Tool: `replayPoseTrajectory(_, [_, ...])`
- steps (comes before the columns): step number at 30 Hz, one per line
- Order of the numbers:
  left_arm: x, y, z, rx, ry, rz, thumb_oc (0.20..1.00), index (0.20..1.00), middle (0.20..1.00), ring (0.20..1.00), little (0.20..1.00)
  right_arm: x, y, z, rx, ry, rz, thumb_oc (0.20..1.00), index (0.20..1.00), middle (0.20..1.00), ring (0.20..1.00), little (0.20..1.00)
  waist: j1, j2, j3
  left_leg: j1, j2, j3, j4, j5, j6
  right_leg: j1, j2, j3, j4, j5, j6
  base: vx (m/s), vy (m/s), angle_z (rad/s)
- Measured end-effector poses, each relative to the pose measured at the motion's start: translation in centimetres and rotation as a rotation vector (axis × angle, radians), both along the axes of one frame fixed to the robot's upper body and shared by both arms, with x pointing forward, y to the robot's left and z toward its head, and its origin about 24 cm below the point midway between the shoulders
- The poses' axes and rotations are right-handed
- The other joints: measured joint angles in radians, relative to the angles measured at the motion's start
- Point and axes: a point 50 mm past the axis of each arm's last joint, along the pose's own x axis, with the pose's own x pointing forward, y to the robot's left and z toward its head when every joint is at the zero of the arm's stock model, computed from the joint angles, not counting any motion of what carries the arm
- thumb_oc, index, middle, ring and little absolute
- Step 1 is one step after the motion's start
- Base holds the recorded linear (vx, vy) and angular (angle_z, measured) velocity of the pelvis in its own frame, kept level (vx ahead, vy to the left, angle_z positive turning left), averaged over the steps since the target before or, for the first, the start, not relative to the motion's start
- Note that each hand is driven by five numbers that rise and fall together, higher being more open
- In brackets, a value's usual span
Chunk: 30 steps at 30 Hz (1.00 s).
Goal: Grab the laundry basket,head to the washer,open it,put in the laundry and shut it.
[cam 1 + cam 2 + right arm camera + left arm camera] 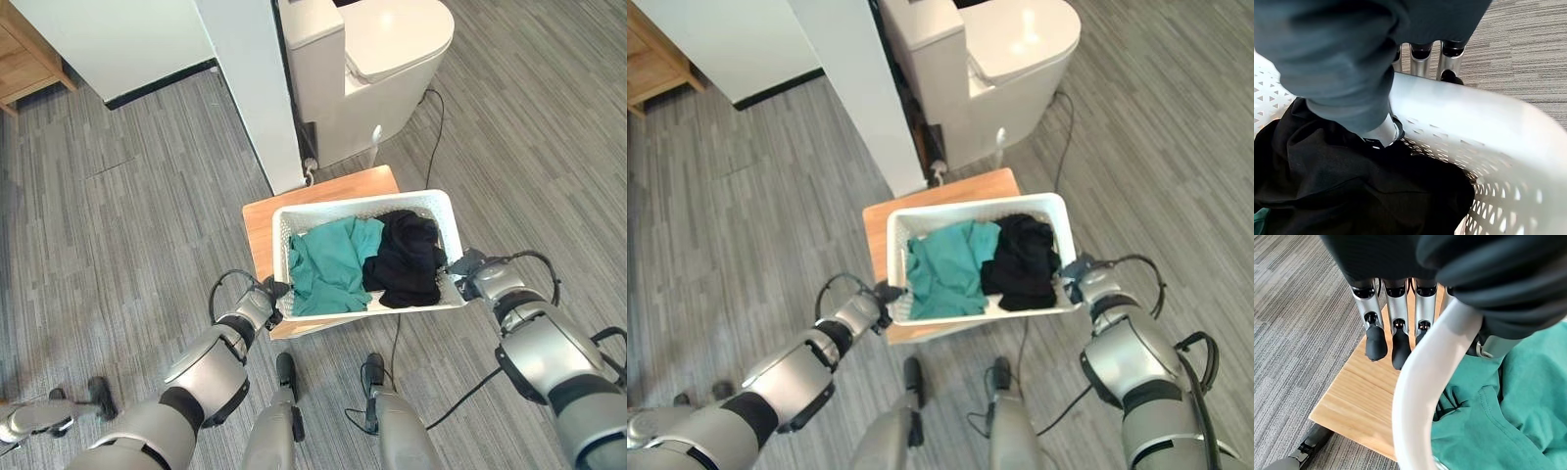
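The grey striped floor (137,206) is seen around everything, with a white toilet (377,69) and a white wall panel (250,88) at the far side and a corner of wooden furniture (24,54) at the far left. No washer can be made out from here.

A low wooden table (257,220) is placed just in front of the wall panel, and the white laundry basket (284,245) is set on it, its right end reaching past the table's right edge. It cannot be told whether the basket is resting fully or already lifted slightly.

Inside the basket, a teal garment (328,264) is heaped on the left side and a black garment (407,257) on the right, the two touching in the middle.

The basket is flanked at its two short ends. At the left rim, the left hand (260,305) is placed with its fingers (1375,340) reaching down outside the rim (1420,396) and the thumb inside, so the rim appears pinched. At the right rim, the right hand (468,276) is set likewise, fingers (1449,61) outside the wall and the thumb inside against the black cloth, apparently clamped.

The grab is judged to be just completed or nearly so. Carrying to the washer, opening it, loading and shutting are all left.
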Motion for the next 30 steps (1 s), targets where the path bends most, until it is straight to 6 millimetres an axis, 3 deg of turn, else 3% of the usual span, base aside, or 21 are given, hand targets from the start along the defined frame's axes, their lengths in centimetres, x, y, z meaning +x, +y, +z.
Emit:
replayPoseTrajectory(15, [0.8,0.3,1.1,-0.018,-0.061,0.006,0.2,0.2,0.2,0.2,0.2,0.1,-0.7,0.8,-0.004,-0.044,0.011,0.2,0.2,0.2,0.2,0.2,-0.002,0.0,0.033,0.037,-0.001,0.0,-0.014,0.005,0.001,0.069,0.004,-0.004,-0.082,0.036,0.004,0.0,-0.002,0.0])
replayPoseTrajectory(20, [0.2,0.5,0.7,-0.05,-0.076,-0.017,0.2,0.2,0.2,0.2,0.2,-0.6,-1.3,0.2,0.018,-0.078,0.043,0.2,0.2,0.2,0.2,0.2,-0.001,-0.004,0.037,0.12,-0.002,-0.001,-0.027,0.004,0.0,0.174,0.007,-0.01,-0.132,0.04,0.005,0.05,-0.025,0.04])
replayPoseTrajectory(24, [-0.9,0.7,0.8,-0.122,-0.139,-0.098,0.2,0.2,0.2,0.2,0.2,-3.5,-3.3,0.7,0.063,-0.216,0.096,0.2,0.2,0.2,0.2,0.2,-0.001,-0.009,0.036,0.17,0.001,-0.004,-0.035,0.004,0.0,0.241,0.007,-0.028,-0.154,0.043,0.006,0.05,0.019,0.09])
replayPoseTrajectory(26, [-1.7,1.2,1.7,-0.144,-0.179,-0.181,0.2,0.2,0.2,0.2,0.2,-6.4,-3.8,2.2,0.059,-0.305,0.192,0.2,0.2,0.2,0.2,0.2,0.0,-0.023,0.032,0.187,-0.004,-0.015,-0.023,-0.002,-0.006,0.253,0.004,-0.012,-0.153,0.038,0.008,-0.05,0.146,-0.22])
replayPoseTrajectory(27, [-1.2,1.4,2.2,-0.149,-0.191,-0.168,0.2,0.2,0.2,0.2,0.2,-6.4,-4.1,2.2,0.074,-0.311,0.166,0.2,0.2,0.2,0.2,0.2,-0.004,-0.05,0.033,0.177,-0.008,-0.06,0.027,-0.008,-0.021,0.24,-0.015,0.017,-0.138,0.037,0.001,-0.05,0.288,-0.58])
replayPoseTrajectory(28, [-0.8,1.6,2.7,-0.144,-0.207,-0.165,0.2,0.2,0.2,0.2,0.2,-6.3,-4.0,2.4,0.075,-0.311,0.176,0.2,0.2,0.2,0.2,0.2,0.006,-0.086,0.03,0.144,-0.048,-0.194,0.101,-0.016,-0.029,0.213,-0.037,0.059,-0.111,0.031,-0.006,-0.01,0.318,-1.33])
replayPoseTrajectory(29, [-0.5,1.6,3.7,-0.197,-0.239,-0.172,0.2,0.2,0.2,0.2,0.2,-6.0,-4.2,2.4,0.078,-0.312,0.162,0.2,0.2,0.2,0.2,0.2,0.004,-0.098,0.026,0.146,-0.087,-0.486,0.226,-0.133,-0.047,0.205,-0.033,0.139,-0.104,0.054,0.026,0.01,0.45,-1.55])
replayPoseTrajectory(30, [-0.3,1.2,4.2,-0.22,-0.254,-0.177,0.2,0.2,0.2,0.2,0.2,-6.5,-4.6,1.6,0.088,-0.287,0.139,0.2,0.2,0.2,0.2,0.2,-0.01,-0.094,0.022,0.158,-0.098,-0.579,0.307,-0.228,-0.069,0.208,-0.019,0.179,-0.1,0.06,0.036,-0.07,0.609,-1.72])
